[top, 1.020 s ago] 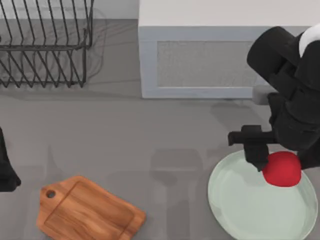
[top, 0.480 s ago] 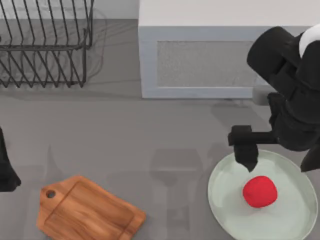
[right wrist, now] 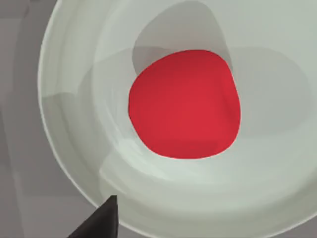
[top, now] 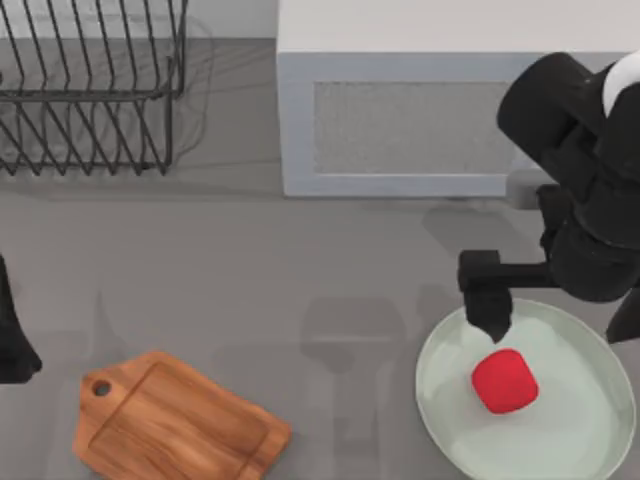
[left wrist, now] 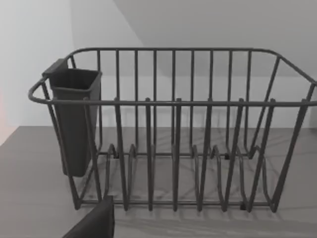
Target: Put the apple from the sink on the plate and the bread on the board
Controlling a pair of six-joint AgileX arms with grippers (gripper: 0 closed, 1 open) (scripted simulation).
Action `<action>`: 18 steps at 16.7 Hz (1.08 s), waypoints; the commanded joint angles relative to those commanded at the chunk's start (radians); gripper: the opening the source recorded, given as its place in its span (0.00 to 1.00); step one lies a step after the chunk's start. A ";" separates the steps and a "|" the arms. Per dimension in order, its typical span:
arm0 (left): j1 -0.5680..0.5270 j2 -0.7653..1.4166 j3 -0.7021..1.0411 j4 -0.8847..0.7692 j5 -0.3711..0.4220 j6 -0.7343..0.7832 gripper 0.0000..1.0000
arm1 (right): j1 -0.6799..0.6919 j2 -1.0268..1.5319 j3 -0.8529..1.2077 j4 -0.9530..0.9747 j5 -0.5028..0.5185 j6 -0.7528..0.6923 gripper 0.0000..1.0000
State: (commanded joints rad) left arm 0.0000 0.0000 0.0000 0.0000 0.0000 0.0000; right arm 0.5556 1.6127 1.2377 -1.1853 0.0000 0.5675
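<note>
The red apple [top: 504,381] lies free on the pale green plate [top: 580,430] at the table's front right. In the right wrist view the apple [right wrist: 184,104] rests near the middle of the plate [right wrist: 69,124]. My right gripper [top: 557,330] hovers open just above the plate's far rim, and its left fingertip [top: 489,318] stands a little clear of the apple. The wooden board [top: 180,425] lies bare at the front left. The bread is out of view. My left arm [top: 12,345] stays parked at the left edge, with its gripper open.
A white-grey microwave [top: 400,130] stands at the back, behind the right arm. A black wire dish rack [top: 90,90] with a dark cup holder [left wrist: 74,119] fills the back left corner. Bare grey tabletop runs between board and plate.
The right gripper opened and let go of the apple. It dropped onto the plate and rolled a little to the left. The left arm stayed still.
</note>
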 joint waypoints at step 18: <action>0.000 0.000 0.000 0.000 0.000 0.000 1.00 | -0.451 -1.363 -1.015 0.968 0.000 -0.461 1.00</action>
State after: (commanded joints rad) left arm 0.0000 0.0000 0.0000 0.0000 0.0000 0.0000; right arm 0.1046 0.2496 0.2227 -0.2177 0.0000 0.1069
